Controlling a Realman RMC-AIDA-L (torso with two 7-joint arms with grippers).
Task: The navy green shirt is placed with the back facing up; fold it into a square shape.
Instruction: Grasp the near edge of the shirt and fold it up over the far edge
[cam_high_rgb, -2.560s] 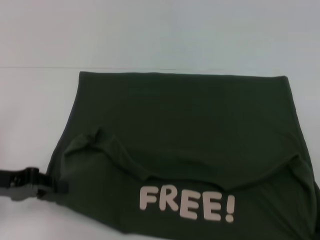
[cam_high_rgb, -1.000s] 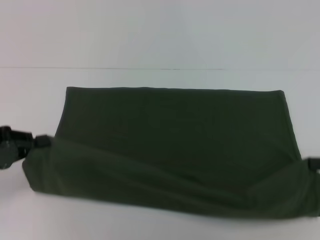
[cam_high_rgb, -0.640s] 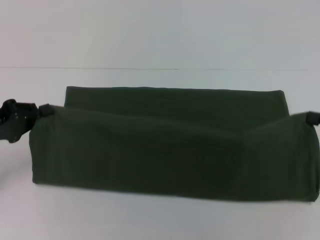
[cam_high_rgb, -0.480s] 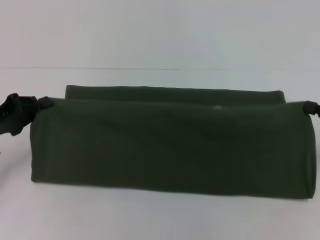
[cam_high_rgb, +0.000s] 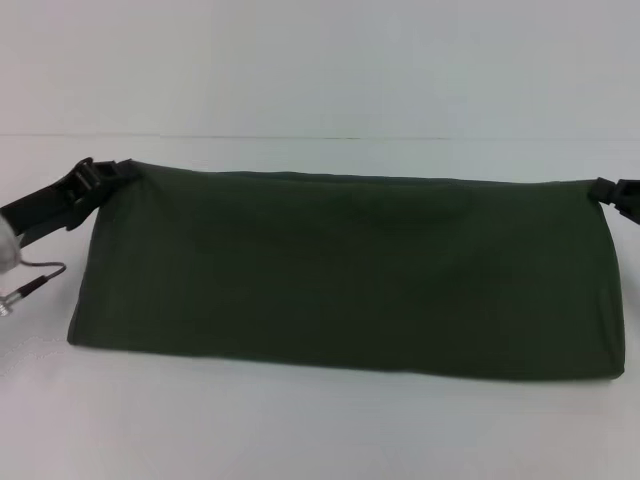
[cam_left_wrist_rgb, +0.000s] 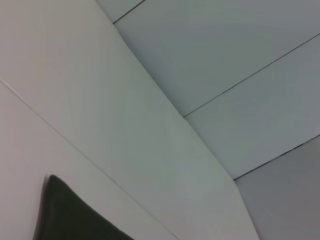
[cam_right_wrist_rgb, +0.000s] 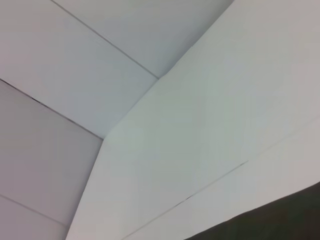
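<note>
At ten o'clock the left gripper (cam_high_rgb: 118, 171) pinches the shirt (cam_high_rgb: 350, 275); at two o'clock, the right gripper (cam_high_rgb: 604, 190), half cut off, pinches the opposite corner.

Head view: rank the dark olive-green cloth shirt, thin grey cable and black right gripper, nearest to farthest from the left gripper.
1. Dark olive-green cloth shirt: far-left corner in the left gripper.
2. Thin grey cable: close by, left edge.
3. Black right gripper: shirt's far-right corner.

right gripper (cam_high_rgb: 606, 188) cut off at frame edge | navy green shirt (cam_high_rgb: 350, 275) lettering hidden (folded under)
</note>
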